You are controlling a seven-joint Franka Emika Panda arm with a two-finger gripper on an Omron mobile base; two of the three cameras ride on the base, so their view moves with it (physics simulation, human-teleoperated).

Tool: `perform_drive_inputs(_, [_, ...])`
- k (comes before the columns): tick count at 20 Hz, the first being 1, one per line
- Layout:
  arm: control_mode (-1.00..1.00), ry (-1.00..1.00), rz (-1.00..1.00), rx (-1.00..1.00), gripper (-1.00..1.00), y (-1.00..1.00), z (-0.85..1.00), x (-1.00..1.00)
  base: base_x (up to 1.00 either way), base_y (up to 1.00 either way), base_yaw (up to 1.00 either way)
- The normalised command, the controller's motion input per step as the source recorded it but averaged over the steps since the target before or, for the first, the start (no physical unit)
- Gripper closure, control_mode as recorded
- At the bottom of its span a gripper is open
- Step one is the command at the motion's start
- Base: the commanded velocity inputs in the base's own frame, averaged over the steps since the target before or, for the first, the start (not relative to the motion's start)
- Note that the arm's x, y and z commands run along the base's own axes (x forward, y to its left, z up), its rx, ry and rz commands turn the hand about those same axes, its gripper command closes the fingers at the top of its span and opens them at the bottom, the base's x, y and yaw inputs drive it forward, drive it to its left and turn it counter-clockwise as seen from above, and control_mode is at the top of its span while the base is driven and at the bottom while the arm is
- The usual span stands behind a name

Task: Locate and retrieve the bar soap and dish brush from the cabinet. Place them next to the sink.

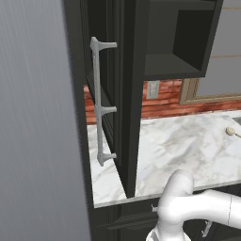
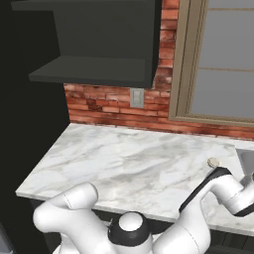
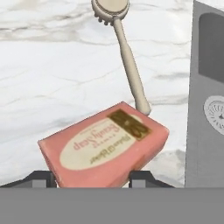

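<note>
Listing by size
cabinet [image 2: 99, 39]: black, mounted above marble counter [image 2: 129, 163], door open
sink [image 3: 205, 109]: grey, cut off at frame edge
bar soap [image 3: 103, 146]: pink, oval label upside down, script legible
dish brush [image 3: 122, 48]: on counter beyond soap
gripper [image 3: 92, 177]: half-open, clamped on soap

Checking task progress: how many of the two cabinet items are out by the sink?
2. The bar soap sits between the end effector's fingertips; the dish brush lies on the marble counter beyond it.
</note>
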Motion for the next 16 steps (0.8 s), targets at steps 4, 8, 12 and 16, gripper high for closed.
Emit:
perform_drive_inputs(4, [-1.0, 0.04, 0.07, 0.09, 1.0, 0.0, -0.48, 0.0, 0.0, 0.0, 0.0])
perform_drive_inputs(8, [-1.0, 0.03, 0.05, 0.09, -1.0, 0.0, -0.5, 0.0, 0.0, 0.0, 0.0])
perform_drive_inputs(12, [-1.0, 0.01, 0.04, 0.07, -1.0, 0.0, -0.37, 0.0, 0.0, 0.0, 0.0])
perform_drive_inputs(16, [-1.0, 0.03, 0.01, 0.0, -1.0, 0.0, 0.0, -0.03, 0.0, 0.0, 0.0])
